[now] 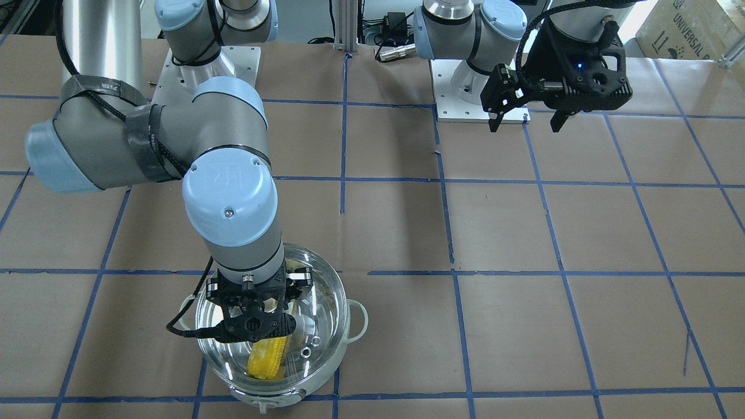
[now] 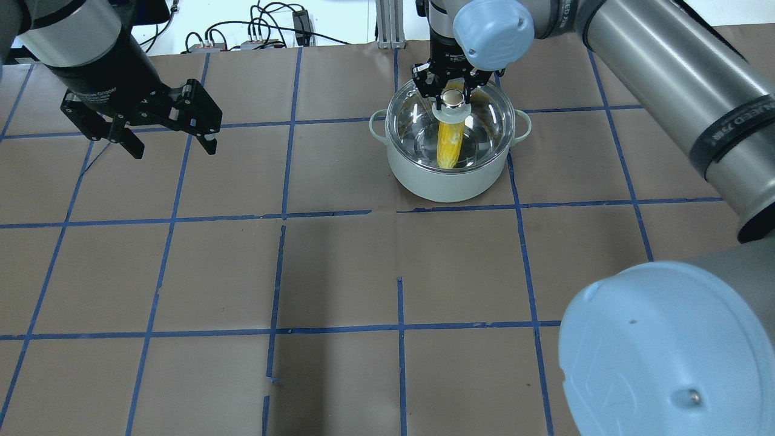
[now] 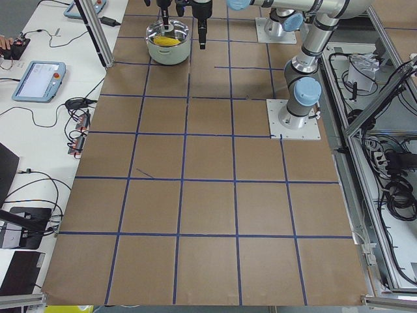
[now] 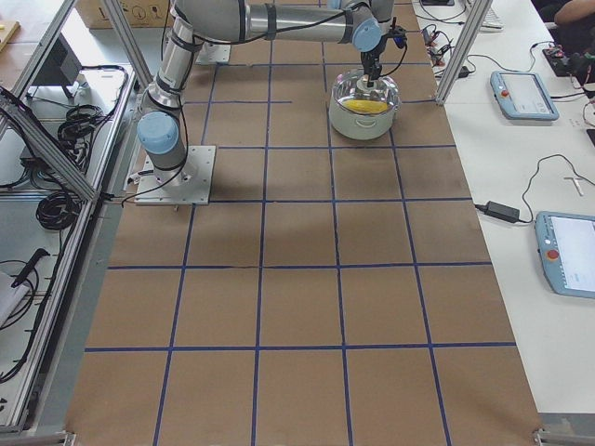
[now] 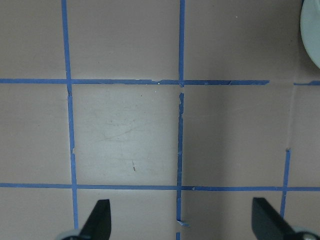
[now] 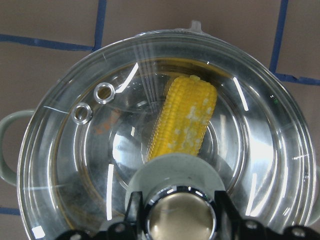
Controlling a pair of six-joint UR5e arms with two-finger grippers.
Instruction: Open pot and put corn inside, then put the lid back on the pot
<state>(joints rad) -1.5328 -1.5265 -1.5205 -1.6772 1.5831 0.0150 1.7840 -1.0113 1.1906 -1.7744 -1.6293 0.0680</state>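
The mint-white pot (image 2: 448, 181) stands at the far middle of the table, at the near left in the front view (image 1: 356, 319). The yellow corn (image 2: 449, 145) lies inside it, seen through the glass (image 6: 185, 125) (image 1: 268, 358). The clear glass lid (image 2: 487, 124) sits on the pot's rim (image 6: 90, 165). My right gripper (image 2: 452, 97) is straight above and shut on the lid's knob (image 6: 177, 215), one finger on each side. My left gripper (image 2: 174, 149) hangs open and empty above the table, far to the pot's left (image 1: 527, 127) (image 5: 180, 220).
Brown paper with a blue tape grid (image 2: 339, 213) covers the table. The two arm base plates (image 1: 465, 93) stand at the robot's side. The pot's edge shows at the top right of the left wrist view (image 5: 312, 25). Tablets lie on the side bench (image 4: 567, 251).
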